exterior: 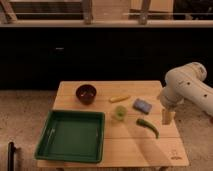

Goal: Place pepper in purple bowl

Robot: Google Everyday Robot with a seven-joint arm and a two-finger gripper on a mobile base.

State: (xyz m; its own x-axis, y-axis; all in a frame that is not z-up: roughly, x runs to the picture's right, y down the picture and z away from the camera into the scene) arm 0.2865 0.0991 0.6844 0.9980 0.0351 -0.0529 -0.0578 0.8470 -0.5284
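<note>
Camera view: a pale wooden worktop (125, 148) stands before a dark wall of cabinets. The purple bowl (86, 93) sits near the worktop's far left corner, upright, and nothing can be made out inside it. The pepper (148, 126) lies flat on the wood right of centre, slanting from upper left to lower right, well apart from the bowl. The white arm comes in from the right, and the gripper (167, 116) hangs just right of the pepper, over the worktop's right edge; whether it is clenched or released cannot be told, and it carries nothing visible. 1 green tray (75, 138) fills the near left part. Between bowl and pepper lie a pale yellow stick (119, 98), a light green cup (119, 113) and a blue-grey pad (142, 105). A small dark mark (175, 154) near the worktop's near right corner is unreadable.
</note>
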